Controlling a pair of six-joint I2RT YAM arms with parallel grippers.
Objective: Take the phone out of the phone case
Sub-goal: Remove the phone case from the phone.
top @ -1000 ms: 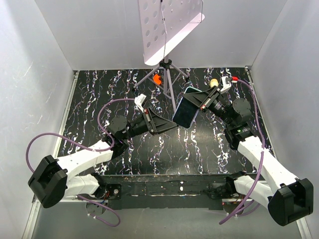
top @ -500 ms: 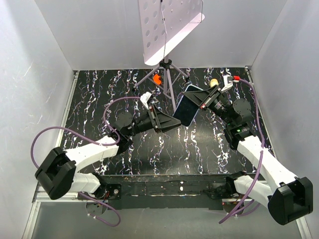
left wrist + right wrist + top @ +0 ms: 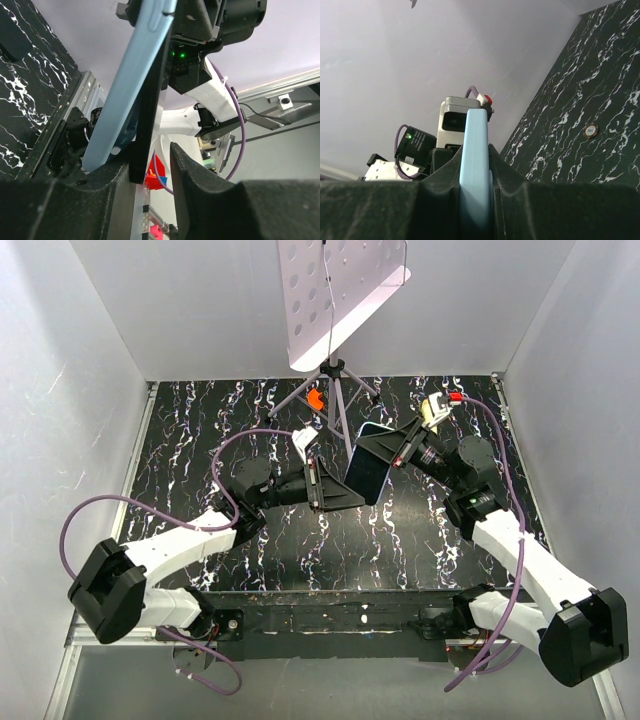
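Over the middle of the black marbled table (image 3: 200, 420), we are seeing the left gripper (image 3: 345, 492) pointing toward 3 o'clock. Its fingers are standing apart around the lower end of the phone (image 3: 366, 468), and a gap is showing beside one finger. The phone is hanging tilted above the table, lying against the phone case (image 3: 475, 165). At 2 o'clock from it, the right gripper (image 3: 392, 448) is clamping the light blue case between both fingers.
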